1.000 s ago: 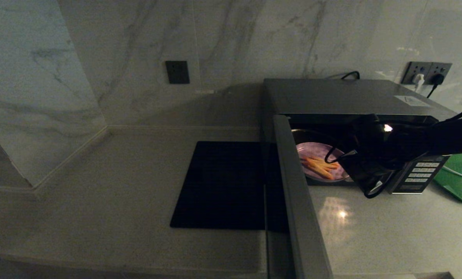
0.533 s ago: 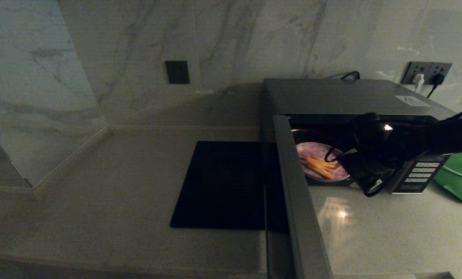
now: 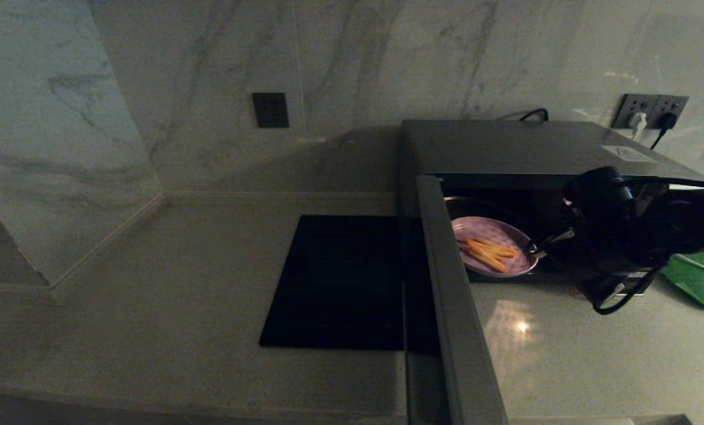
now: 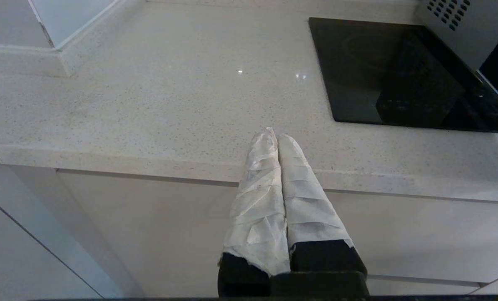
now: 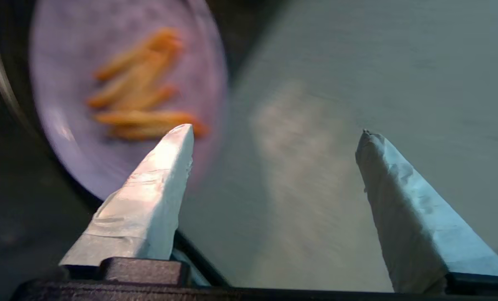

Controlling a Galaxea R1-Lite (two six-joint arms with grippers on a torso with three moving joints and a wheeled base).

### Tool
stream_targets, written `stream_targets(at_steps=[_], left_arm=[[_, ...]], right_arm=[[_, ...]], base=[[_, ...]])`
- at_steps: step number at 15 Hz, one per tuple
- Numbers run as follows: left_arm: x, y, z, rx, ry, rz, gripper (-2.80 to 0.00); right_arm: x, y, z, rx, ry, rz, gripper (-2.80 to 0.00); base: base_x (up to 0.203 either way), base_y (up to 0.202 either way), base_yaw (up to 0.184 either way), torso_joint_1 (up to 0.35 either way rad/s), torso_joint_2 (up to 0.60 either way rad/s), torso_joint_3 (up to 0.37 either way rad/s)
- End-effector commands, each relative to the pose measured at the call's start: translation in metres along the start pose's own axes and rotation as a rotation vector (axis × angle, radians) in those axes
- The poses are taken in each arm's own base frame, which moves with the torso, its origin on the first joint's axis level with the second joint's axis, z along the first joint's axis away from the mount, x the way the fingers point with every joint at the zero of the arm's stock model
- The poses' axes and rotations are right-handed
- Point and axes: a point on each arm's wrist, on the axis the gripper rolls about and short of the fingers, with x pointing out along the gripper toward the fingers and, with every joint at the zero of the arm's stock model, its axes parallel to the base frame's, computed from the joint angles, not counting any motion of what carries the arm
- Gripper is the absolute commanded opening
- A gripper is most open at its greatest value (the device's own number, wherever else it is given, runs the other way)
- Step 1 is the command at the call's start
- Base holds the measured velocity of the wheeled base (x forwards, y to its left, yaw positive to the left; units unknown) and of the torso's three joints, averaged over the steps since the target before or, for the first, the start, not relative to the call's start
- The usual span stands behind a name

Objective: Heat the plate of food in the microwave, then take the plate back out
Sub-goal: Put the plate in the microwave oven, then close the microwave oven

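The microwave (image 3: 523,147) stands at the back right of the counter with its door (image 3: 446,295) swung wide open toward me. Inside it, near the front of the cavity, the pale lilac plate of food (image 3: 488,231) lies flat, with orange sticks on it. My right gripper (image 3: 542,248) hovers just right of the plate's rim and does not touch it. In the right wrist view the right gripper (image 5: 274,133) is open and empty, with the plate (image 5: 65,62) beyond one fingertip. My left gripper (image 4: 274,136) is shut and parked at the counter's front edge.
A flat black cooktop (image 3: 340,283) lies on the counter left of the open door. A green tray (image 3: 700,277) sits right of the microwave, behind my right arm. Wall sockets (image 3: 650,112) with plugged cables are at the back right.
My right gripper opened, let go of the plate and drew back to the right, away from the microwave's mouth. The plate stayed inside.
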Motion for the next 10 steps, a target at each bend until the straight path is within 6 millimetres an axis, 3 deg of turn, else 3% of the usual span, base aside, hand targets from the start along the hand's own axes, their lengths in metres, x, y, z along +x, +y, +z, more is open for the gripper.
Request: stream_targets(at_steps=[1,3,4,10], left_arm=[[0.000,0.000,0.000,-0.001,0.001,0.001,-2.80],[0.000,0.000,0.000,-0.001,0.000,0.000,-2.80],[0.000,0.000,0.000,-0.001,0.001,0.000,-2.80],[0.000,0.000,0.000,-0.001,0.000,0.000,-2.80]], right_arm=[[-0.044,-0.029,0.004,-0.003,-0.044,0.023,0.00],[-0.070,-0.053,0.003,-0.021,-0.085,0.023,0.00],[-0.081,-0.066,0.002,-0.035,-0.111,0.020,-2.80],[-0.137,-0.123,-0.003,-0.181,-0.232,-0.001,-2.80]], base=[[0.000,0.000,0.000,0.000,0.00,0.000],[0.000,0.000,0.000,0.000,0.00,0.000],[0.000,0.000,0.000,0.000,0.00,0.000],[0.000,0.000,0.000,0.000,0.00,0.000]])
